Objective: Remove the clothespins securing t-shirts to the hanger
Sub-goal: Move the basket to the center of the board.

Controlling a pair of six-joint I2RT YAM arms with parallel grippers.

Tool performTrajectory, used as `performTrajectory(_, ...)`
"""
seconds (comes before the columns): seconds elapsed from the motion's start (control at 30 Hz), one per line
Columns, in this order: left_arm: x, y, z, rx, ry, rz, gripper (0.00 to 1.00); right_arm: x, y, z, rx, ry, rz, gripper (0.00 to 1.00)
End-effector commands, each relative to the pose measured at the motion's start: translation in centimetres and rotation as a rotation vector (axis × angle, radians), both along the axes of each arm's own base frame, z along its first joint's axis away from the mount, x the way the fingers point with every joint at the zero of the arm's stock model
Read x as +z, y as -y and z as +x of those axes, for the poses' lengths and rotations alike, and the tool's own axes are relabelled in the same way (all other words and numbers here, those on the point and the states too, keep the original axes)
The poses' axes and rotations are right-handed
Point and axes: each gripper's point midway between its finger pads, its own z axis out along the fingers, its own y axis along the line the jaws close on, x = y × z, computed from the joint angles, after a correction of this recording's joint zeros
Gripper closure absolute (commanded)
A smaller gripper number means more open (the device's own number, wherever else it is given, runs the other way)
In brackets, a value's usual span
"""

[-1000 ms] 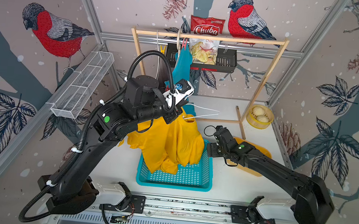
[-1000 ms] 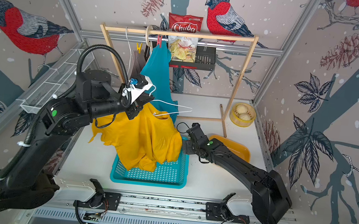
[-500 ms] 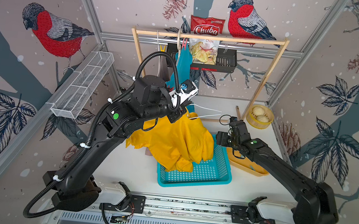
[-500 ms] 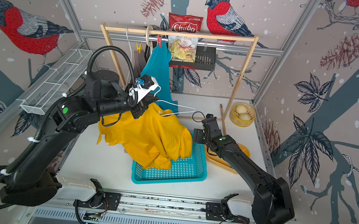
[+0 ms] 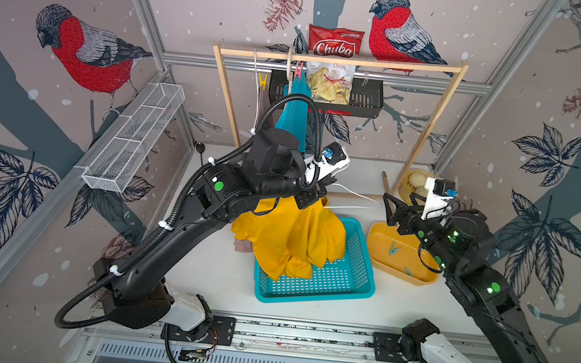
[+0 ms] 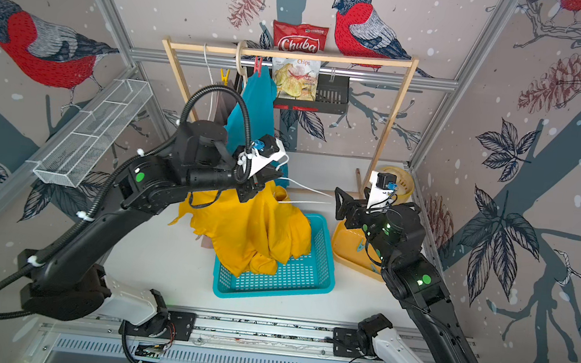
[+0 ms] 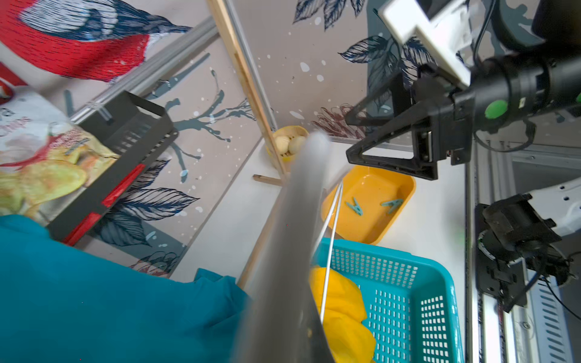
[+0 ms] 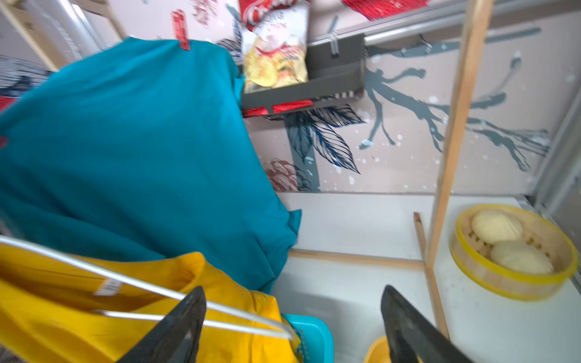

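Note:
My left gripper (image 5: 318,197) is shut on a white wire hanger (image 5: 352,195) that carries the yellow t-shirt (image 5: 286,241). The shirt's lower folds lie in the teal basket (image 5: 343,289). In the left wrist view a blurred finger (image 7: 292,251) hides the grip. My right gripper (image 5: 390,210) hangs open and empty just off the hanger's tip (image 8: 283,327), above the yellow tray (image 5: 377,252). Two light blue clothespins (image 7: 355,206) lie in the tray. On the wooden rack (image 5: 340,61) the teal t-shirt (image 5: 292,115) hangs under a red clothespin (image 5: 298,69). A yellow clothespin (image 5: 263,81) is beside it.
A black shelf (image 5: 365,98) with a chips bag (image 5: 330,79) hangs behind the rack. A bamboo steamer with buns (image 5: 415,181) sits at the back right by the rack's post. A wire basket (image 5: 133,138) is fixed to the left wall.
The teal basket has slid right, next to the yellow tray. My right gripper left the basket's rim and rose over the tray. My left arm carried hanger and yellow shirt to the right.

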Motion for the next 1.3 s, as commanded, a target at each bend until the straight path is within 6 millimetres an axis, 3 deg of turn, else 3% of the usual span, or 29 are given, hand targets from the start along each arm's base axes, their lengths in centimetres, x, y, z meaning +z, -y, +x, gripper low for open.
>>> performTrajectory(0.0, 0.5, 1.2, -0.4, -0.044, -0.016, -0.037, 1.0, 0.7, -2.9, -1.6, 0.21, 0.048, -0.091, 0.15)
performTrajectory(0.07, 0.1, 1.9, -0.7, -0.075, -0.05, -0.043, 1.0, 1.1, -4.2, -2.0, 0.288, 0.048, -0.11, 0.26)
performTrajectory(0.17, -0.9, 2.7, -0.8, -0.103, -0.085, -0.037, 1.0, 1.4, -5.5, -2.3, 0.368, 0.063, -0.139, 0.36)
performTrajectory(0.37, -1.6, 3.9, -1.0, -0.144, -0.132, -0.061, 1.0, 1.7, -8.2, -3.0, 0.498, 0.086, -0.192, 0.41)
performTrajectory(0.57, -1.6, 4.1, -1.1, -0.154, -0.14, -0.06, 1.0, 0.6, -10.4, -2.9, 0.553, 0.076, -0.254, 0.47)
performTrajectory(0.83, -1.6, 4.4, -1.7, -0.187, -0.165, -0.074, 1.0, -1.5, -11.3, -1.3, 0.52, 0.05, -0.345, 0.64)
performTrajectory(1.03, -1.7, 4.5, -1.7, -0.191, -0.166, -0.075, 1.0, -2.0, -11.5, -1.1, 0.524, 0.082, -0.371, 1.0)
performTrajectory(1.27, -0.6, 4.8, -2.7, -0.245, -0.164, -0.135, 1.0, -1.8, -10.6, -2.3, 0.528, 0.157, -0.379, 1.0)
